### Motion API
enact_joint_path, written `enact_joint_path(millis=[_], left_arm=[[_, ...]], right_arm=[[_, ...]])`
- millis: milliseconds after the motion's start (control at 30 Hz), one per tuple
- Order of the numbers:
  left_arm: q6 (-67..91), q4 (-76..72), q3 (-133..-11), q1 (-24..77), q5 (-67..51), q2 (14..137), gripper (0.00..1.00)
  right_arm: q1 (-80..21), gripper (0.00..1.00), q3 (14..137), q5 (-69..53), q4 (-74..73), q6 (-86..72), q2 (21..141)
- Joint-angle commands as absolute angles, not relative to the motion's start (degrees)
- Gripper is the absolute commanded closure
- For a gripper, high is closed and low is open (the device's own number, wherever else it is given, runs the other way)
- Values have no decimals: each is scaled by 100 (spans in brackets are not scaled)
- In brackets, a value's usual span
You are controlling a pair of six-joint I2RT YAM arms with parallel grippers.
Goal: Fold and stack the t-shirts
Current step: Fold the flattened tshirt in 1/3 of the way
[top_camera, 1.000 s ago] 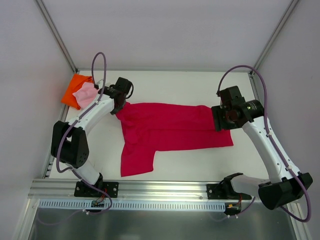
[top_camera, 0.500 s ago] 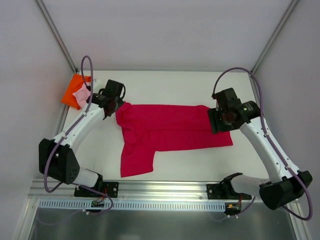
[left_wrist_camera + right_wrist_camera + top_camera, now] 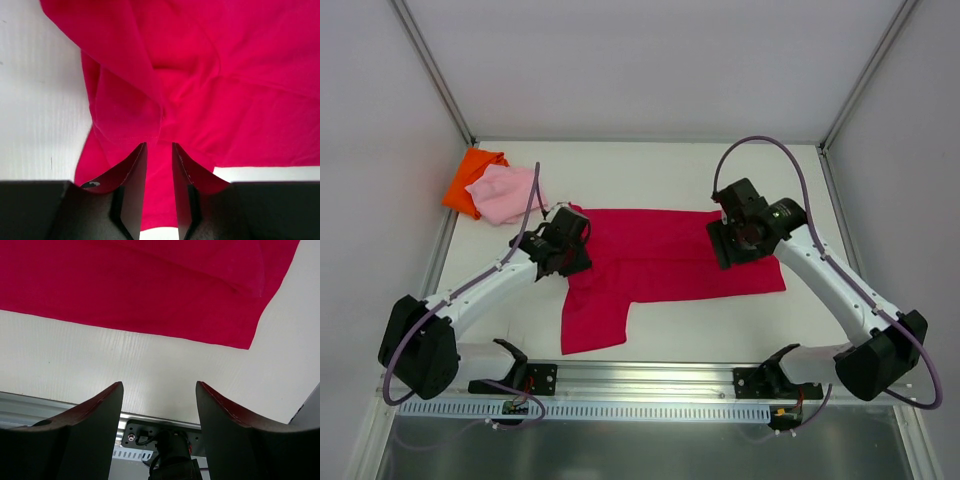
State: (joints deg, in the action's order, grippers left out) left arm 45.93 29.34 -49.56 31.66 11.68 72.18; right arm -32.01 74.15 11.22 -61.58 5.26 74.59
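1. Red shirt (image 3: 660, 265) lies spread across the middle of the table (image 3: 650, 170), its long side running left to right
2. You see one sleeve (image 3: 592, 320) sticking out from its left part toward the near edge
3. Its right part lies flat, while the left end is bunched into soft folds
4. Pink shirt (image 3: 505, 192) sits as a small bundle in the far left corner, resting partly on the orange shirt (image 3: 470, 175), which shows at its left and far side
5. That pair lies near the red shirt's far left corner but apart from it
6. Your left gripper (image 3: 159, 146) is low over the red shirt's bunched left end, where the sleeve joins the body
7. In the left wrist view its fingers (image 3: 134, 170) stand a narrow slit apart, and nothing is pinched in that slit; a raised crease of red cloth lies just past the tips
8. Whether the fingertips touch the cloth, you cannot tell from these views
9. Your right gripper (image 3: 159, 385) hangs over the red shirt's right part, near its right end
10. Its fingers (image 3: 97, 415) are spread wide and hold nothing; in the right wrist view bare table shows between them, with the shirt's near edge and one corner beyond the tips
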Motion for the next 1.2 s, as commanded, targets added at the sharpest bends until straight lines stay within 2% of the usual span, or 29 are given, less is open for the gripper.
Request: enact_joint_path(millis=[0, 133, 400, 633, 767, 1167], left_arm=[[4482, 2724, -4948, 3278, 887, 7409, 73], [4412, 3014, -5194, 3796, 1449, 7821, 72], [4544, 3155, -5370, 4017, 1853, 8367, 72], [4711, 3814, -5818, 4175, 2495, 8587, 67], [4685, 3885, -5906, 4184, 2619, 8710, 63], [4843, 4113, -5941, 4192, 2698, 9184, 62]], right_arm=[[-3401, 36, 7532, 1231, -5942, 369, 7471], [-3436, 36, 7620, 1292, -5932, 422, 7479], [-3437, 36, 7682, 1415, -6029, 562, 7365], [-3428, 36, 7594, 1477, -6065, 607, 7260], [-3428, 36, 7611, 1450, -6029, 589, 7260], [-3437, 36, 7857, 1644, -6232, 650, 7119]])
